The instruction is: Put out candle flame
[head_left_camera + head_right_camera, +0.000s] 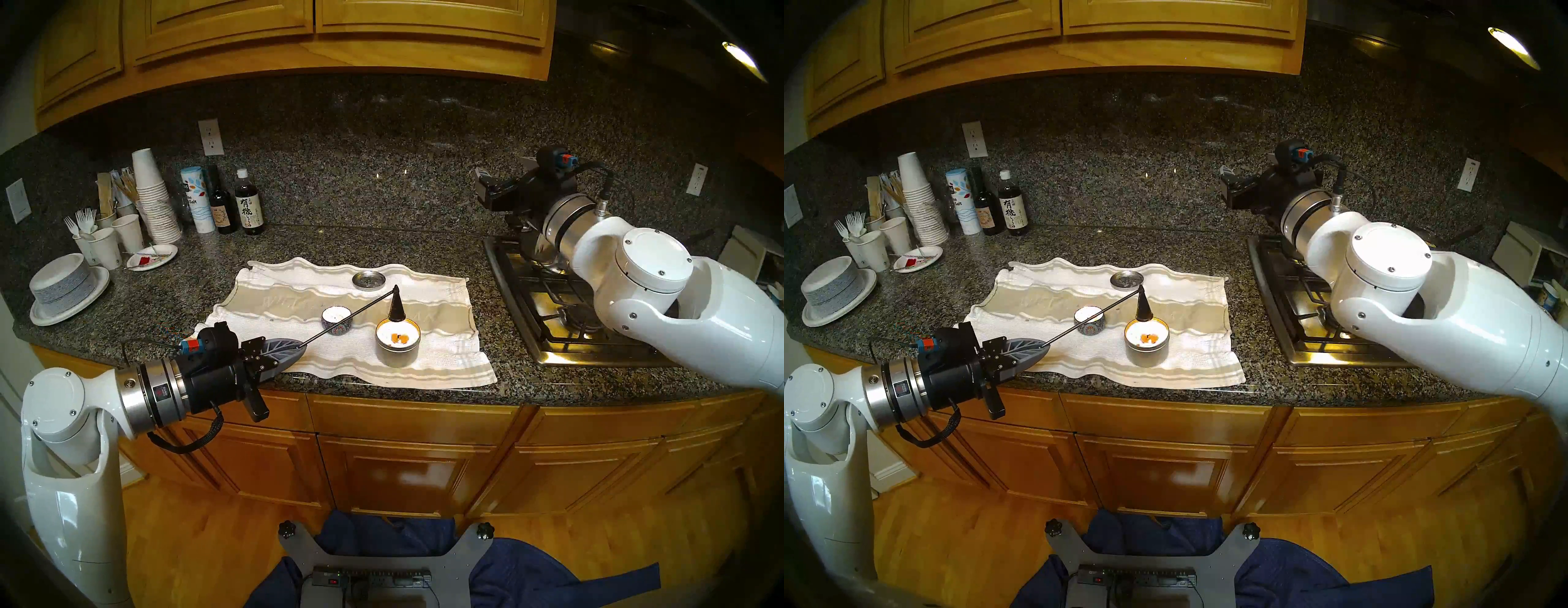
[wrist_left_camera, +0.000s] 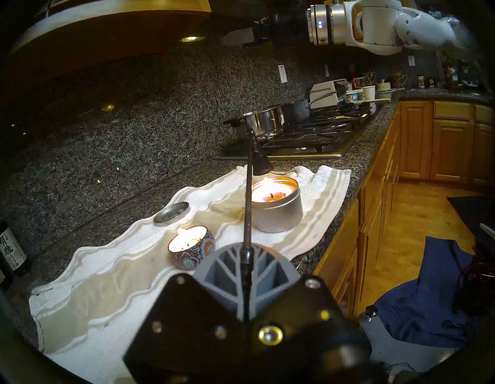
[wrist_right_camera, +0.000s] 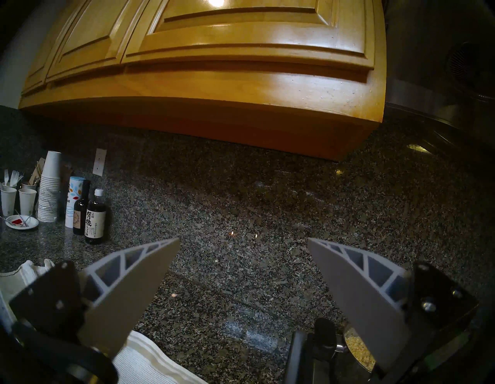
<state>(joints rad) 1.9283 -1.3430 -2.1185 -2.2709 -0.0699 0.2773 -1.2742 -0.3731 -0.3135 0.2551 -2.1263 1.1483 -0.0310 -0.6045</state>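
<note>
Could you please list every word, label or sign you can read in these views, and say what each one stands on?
"Salt": on the white canister; the line above it is cut off.
"有機": large characters on the soy sauce bottle; its smaller print is too blurred.
Dark bottle between them: label unreadable.
Dish towel: faint woven lettering, illegible.
Nothing else is legible.

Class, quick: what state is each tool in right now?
Left tool: shut on the snuffer.
Right tool: open, holding nothing.
</note>
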